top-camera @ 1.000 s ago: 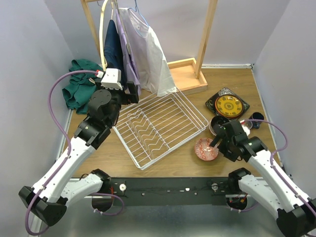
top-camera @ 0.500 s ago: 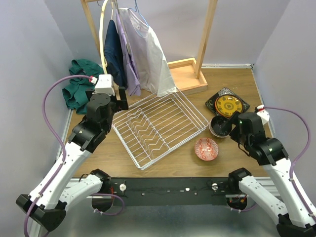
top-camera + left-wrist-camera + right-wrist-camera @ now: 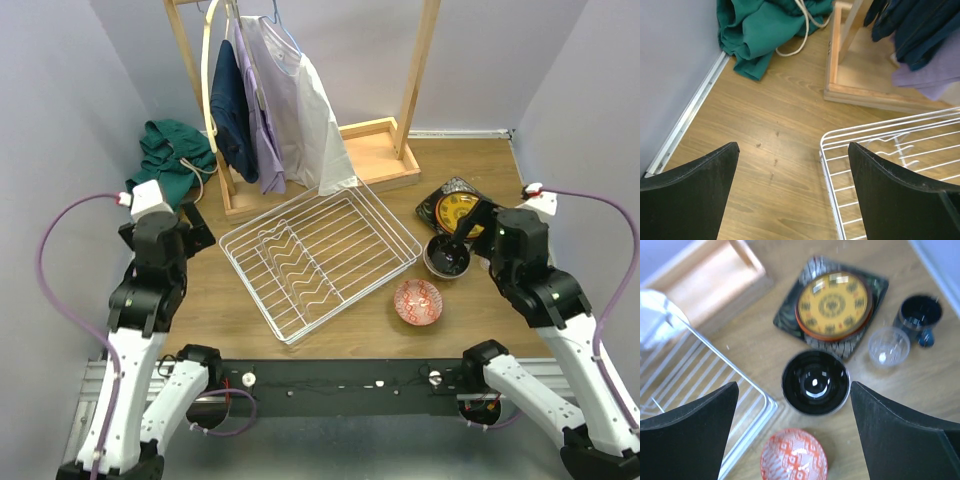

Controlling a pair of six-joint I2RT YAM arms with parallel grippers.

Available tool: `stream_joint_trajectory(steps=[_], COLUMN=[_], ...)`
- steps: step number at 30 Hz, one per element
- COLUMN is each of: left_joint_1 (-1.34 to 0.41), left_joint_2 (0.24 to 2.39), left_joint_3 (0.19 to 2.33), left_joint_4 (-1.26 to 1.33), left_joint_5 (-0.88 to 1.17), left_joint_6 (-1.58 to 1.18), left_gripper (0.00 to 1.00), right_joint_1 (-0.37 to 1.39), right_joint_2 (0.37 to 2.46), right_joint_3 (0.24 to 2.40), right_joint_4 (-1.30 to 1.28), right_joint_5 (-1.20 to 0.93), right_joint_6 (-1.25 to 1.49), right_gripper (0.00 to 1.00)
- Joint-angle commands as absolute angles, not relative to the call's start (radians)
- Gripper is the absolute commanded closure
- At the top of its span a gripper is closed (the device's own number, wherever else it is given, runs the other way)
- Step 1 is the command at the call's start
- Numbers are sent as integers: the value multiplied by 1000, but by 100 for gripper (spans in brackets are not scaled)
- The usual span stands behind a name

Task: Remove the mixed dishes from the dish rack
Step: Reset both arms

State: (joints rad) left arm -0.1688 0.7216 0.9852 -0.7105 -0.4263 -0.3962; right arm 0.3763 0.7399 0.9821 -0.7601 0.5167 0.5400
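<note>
White wire dish rack looks empty to me; the dishes all stand just to the right of it. I count one black square plate carrying one yellow plate, two bowls (one dark bowl, one red patterned bowl), one clear glass and one dark blue cup. The left gripper and the right gripper are both spread wide and hold nothing. My worry is that the right gripper hangs over this crowded group, so a low swing could tip the glass.

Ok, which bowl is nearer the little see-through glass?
The dark bowl, shiny black inside, is nearer the clear glass. The red patterned bowl sits farther away, on the dark bowl's other side.
</note>
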Motion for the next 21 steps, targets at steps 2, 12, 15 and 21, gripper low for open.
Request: stream_joint_trajectory(steps=[2, 12, 15, 21], left_joint_1=[-160, -160, -161, -163], left_joint_2=[546, 310, 293, 223], left_joint_3=[1072, 1103, 1117, 1127], left_joint_4=[-847, -833, -879, -952], left_joint_5=[-461, -552, -483, -399], left_joint_6=[-485, -388, -370, -373], left_gripper=[1, 1, 1, 1], right_joint_1=[373, 373, 373, 373], right_joint_2=[654, 384, 348, 347], right_joint_3=[1063, 1071, 1075, 1120], right_joint_4=[-690, -615, -610, -756], right_joint_5=[632, 678, 605, 563], right_joint_6=[419, 313, 296, 369], right_gripper=[0, 0, 0, 0])
